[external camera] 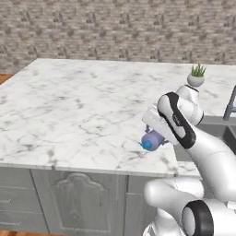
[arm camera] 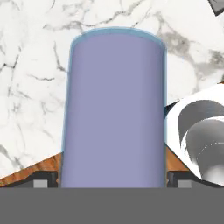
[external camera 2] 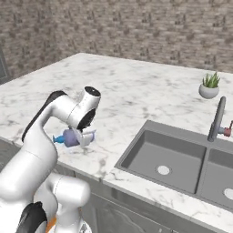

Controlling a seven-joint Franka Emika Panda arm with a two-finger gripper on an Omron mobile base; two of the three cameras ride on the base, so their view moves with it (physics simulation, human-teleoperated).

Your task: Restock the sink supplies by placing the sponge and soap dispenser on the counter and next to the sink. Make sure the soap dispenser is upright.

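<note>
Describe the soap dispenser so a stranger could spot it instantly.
Above the white marble counter, look left of the grey double-basin sink, near the front edge. The small lavender-blue cylindrical bottle is held on its side there, blue pump toward the edge, between closed gripper fingers.

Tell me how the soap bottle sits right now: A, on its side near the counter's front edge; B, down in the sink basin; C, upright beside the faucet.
A: the bottle is held sideways, pump end pointing out, near the counter's front edge, left of the sink.
</note>
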